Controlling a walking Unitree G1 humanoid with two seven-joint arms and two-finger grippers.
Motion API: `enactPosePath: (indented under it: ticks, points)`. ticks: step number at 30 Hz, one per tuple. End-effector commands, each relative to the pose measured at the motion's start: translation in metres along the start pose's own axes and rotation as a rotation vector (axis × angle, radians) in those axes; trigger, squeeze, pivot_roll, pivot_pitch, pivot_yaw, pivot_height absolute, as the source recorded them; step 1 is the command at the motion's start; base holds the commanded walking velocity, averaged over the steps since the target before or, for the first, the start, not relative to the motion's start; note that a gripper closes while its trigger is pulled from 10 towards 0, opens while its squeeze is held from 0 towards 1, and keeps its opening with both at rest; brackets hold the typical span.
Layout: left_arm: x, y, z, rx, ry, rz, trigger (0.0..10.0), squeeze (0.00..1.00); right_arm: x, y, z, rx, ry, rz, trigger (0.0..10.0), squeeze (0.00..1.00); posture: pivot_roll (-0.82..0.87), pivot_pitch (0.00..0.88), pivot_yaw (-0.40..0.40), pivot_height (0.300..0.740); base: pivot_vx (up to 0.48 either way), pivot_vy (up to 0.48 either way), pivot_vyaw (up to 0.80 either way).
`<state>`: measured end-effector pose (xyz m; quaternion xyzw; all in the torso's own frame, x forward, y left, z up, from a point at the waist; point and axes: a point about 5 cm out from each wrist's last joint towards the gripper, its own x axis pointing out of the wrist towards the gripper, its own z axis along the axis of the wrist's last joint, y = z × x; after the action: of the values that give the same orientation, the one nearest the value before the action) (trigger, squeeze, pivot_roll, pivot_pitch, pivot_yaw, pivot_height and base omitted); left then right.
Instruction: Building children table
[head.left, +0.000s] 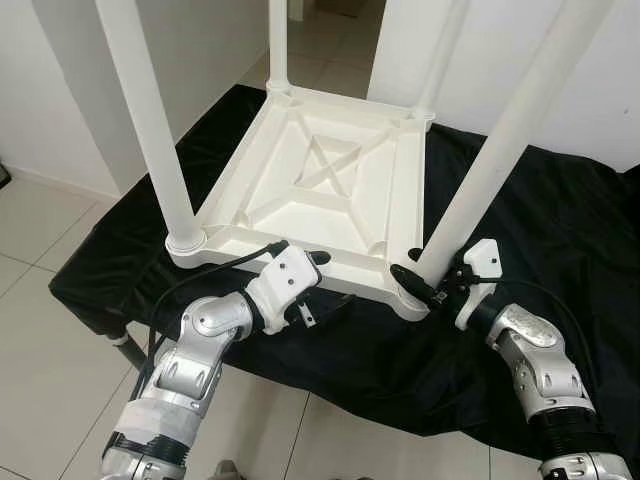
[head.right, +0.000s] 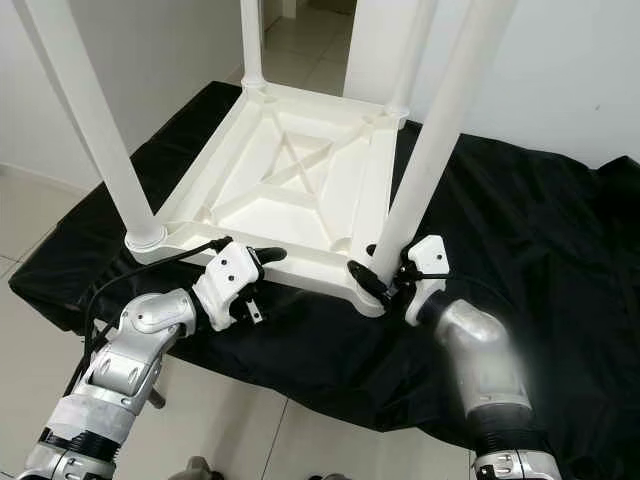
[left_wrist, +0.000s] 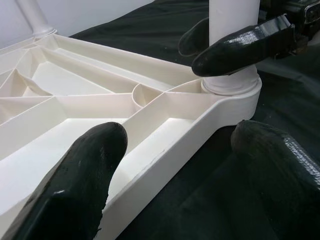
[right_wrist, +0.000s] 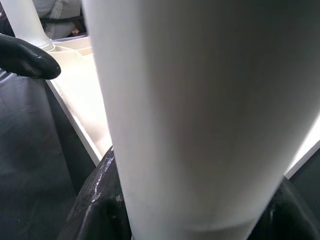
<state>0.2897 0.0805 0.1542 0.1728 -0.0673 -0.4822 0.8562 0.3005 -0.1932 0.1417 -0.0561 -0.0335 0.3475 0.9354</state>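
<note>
Left eye view: the white children's table (head.left: 320, 180) lies upside down on a black cloth (head.left: 560, 230) draped over the worktop, ribbed underside up, so that the leg sockets at its corners face upward and the legs can be driven in from above. All four round legs stand in their sockets. The right gripper (head.left: 432, 281) is clenched around the near right leg (head.left: 480, 170) just above its collar, at about five o'clock of the tabletop, a hold low on the post that looks meant for twisting or seating it firmly. The left gripper (head.left: 318, 288) sits at six o'clock against the near edge, fingers (left_wrist: 90, 170) spread and grasping nothing, straddling the rim; in my judgement it steadies the top so that it will not slide on the cloth while the leg is worked. The plastic is smooth, matte and hollow-moulded, with diagonal cross ribs stiffening the panel and rounded bosses at the corners. The legs are plain tapering tubes. The cloth is soft and wrinkled, giving a cushioned, somewhat slippery bed.
</note>
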Motion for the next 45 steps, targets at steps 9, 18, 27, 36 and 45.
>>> enactPosePath:
  ticks: [9, 18, 27, 36, 45]
  points:
    - [-0.003, 0.001, -0.003, 0.001, 0.011, 0.078, 10.0, 0.0, -0.011, 0.001, -0.017, -0.002, 0.096, -0.124, 4.0, 0.0, 0.02, 0.049, -0.061, 0.74, 0.0, 0.0, 0.0]
    - [-0.004, -0.001, -0.004, -0.001, 0.013, 0.061, 10.0, 0.0, -0.01, 0.01, -0.022, 0.028, 0.097, -0.427, 10.0, 0.0, 0.01, 0.059, -0.049, 0.74, 0.0, 0.0, 0.0]
    - [-0.003, -0.005, -0.004, -0.008, 0.009, 0.051, 10.0, 0.0, -0.003, 0.035, -0.024, 0.168, 0.033, -0.747, 10.0, 0.0, 0.01, 0.066, -0.052, 0.74, 0.0, 0.0, 0.0]
    - [-0.003, -0.006, -0.003, -0.017, 0.002, 0.054, 10.0, 0.0, 0.022, 0.059, -0.017, 0.316, -0.027, -0.865, 10.0, 0.0, 0.01, 0.072, -0.055, 0.74, 0.0, 0.0, 0.0]
    - [-0.004, -0.007, -0.003, -0.019, 0.005, 0.059, 10.0, 0.0, 0.029, 0.07, -0.006, 0.285, -0.066, -0.802, 10.0, 0.0, 0.02, 0.078, -0.065, 0.74, 0.0, 0.0, 0.0]
